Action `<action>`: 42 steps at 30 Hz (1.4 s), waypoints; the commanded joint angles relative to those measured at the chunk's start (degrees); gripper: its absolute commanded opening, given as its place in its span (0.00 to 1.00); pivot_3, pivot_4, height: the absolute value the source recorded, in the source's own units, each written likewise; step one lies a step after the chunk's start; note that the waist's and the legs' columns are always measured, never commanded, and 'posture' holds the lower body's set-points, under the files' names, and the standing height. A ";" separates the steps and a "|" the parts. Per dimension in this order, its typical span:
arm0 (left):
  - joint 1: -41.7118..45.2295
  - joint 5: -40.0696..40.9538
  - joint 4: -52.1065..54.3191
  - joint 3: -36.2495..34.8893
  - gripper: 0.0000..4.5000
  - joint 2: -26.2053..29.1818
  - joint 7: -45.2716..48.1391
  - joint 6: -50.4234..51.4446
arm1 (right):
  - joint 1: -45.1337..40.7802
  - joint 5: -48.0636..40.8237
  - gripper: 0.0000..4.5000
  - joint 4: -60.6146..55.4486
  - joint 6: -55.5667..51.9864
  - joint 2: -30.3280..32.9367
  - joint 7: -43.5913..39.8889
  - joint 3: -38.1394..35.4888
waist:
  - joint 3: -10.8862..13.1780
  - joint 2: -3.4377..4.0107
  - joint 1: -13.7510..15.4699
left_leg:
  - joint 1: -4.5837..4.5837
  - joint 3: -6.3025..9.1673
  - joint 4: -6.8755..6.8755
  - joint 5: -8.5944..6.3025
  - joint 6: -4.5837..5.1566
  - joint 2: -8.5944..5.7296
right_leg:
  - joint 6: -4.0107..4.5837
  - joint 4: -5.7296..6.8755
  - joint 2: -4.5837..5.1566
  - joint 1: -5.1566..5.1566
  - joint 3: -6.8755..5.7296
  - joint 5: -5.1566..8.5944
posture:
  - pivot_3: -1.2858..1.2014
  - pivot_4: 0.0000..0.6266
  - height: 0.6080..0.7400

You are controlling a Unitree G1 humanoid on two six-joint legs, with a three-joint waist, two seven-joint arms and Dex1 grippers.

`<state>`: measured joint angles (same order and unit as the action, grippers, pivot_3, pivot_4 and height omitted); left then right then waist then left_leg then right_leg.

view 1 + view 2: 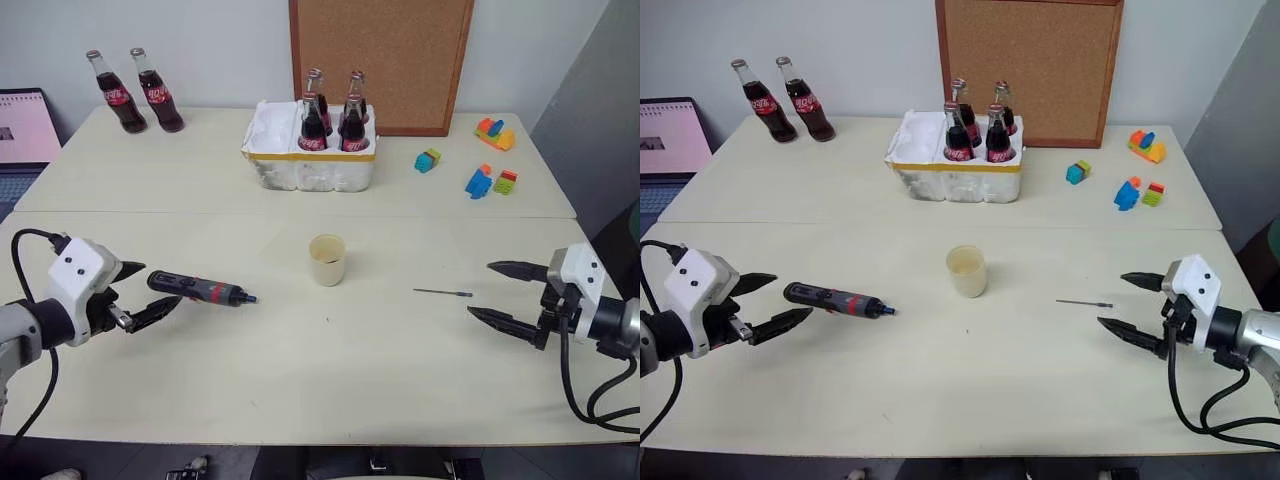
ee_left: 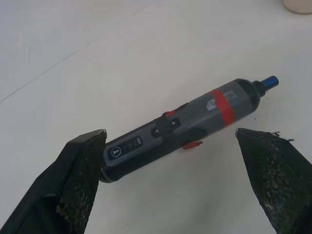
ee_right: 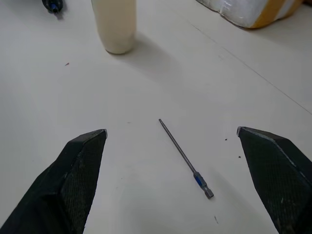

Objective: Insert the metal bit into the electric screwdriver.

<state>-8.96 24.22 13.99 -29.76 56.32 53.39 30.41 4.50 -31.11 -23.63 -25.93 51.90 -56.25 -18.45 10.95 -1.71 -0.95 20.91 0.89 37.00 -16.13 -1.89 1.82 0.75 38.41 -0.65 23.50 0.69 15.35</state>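
Note:
The electric screwdriver (image 1: pixel 200 290) lies flat on the cream table (image 1: pixel 300 380) at the left, its blue-tipped nose toward the paper cup (image 1: pixel 327 259). In the left wrist view the electric screwdriver (image 2: pixel 185 126) shows a red band and buttons. My left gripper (image 1: pixel 145 290) is open, its fingers either side of the tool's rear end, not touching it. The metal bit (image 1: pixel 442 292) lies on the table right of the cup; the metal bit (image 3: pixel 184 157) has a blue band near one end. My right gripper (image 1: pixel 495 291) is open, a little to the right of the bit.
A white crate (image 1: pixel 310 165) holding several cola bottles stands at the back centre, before a cork board (image 1: pixel 380 60). Two more bottles (image 1: pixel 135 92) stand at the back left, beside a laptop (image 1: pixel 25 130). Coloured blocks (image 1: pixel 490 165) lie at the back right.

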 commanded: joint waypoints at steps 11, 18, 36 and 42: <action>0.47 -0.92 -2.08 -4.19 0.98 0.86 3.29 -6.21 | -2.86 -0.11 1.00 -0.96 0.33 -1.50 1.00 1.64 | 0.00 0.00 -0.06 | -0.07 0.01 0.03 0.00 0.00 0.01 | 0.00 0.19 0.00 0.01 -0.01 0.00 | 0.52 0.24 1.00; 2.82 -3.81 -0.43 1.48 0.98 3.09 4.57 -9.00 | -5.21 -1.61 1.00 -2.86 -2.82 -3.47 2.12 6.28 | 0.00 -0.01 -0.10 | -0.08 0.02 0.04 0.01 0.00 0.01 | 0.01 0.23 -0.01 0.01 -0.02 0.00 | 0.52 0.24 1.00; 13.80 4.02 11.08 18.52 0.98 -2.98 5.95 -2.93 | -20.41 16.48 1.00 14.91 3.08 -28.25 17.95 30.36 | -0.02 -0.03 -0.81 | -0.11 0.03 0.15 0.03 -0.03 -0.03 | 0.02 0.53 -0.07 0.07 0.04 -0.01 | 0.52 0.24 1.00; 12.08 1.18 10.68 20.64 0.98 -2.24 7.71 -6.26 | -26.28 20.27 1.00 24.22 5.95 -35.41 19.33 33.75 | -0.02 -0.04 -0.85 | -0.08 0.00 0.13 0.03 -0.03 0.00 | 0.05 0.55 -0.09 0.15 0.09 -0.01 | 0.52 0.24 1.00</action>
<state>2.87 26.04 23.87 -8.69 53.40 60.81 25.66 -19.47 -11.98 -0.74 -22.13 17.68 -37.59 14.99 10.93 -1.75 -1.79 20.86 0.91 37.12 -16.10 -1.92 1.83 0.81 38.95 -0.74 23.66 0.77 15.34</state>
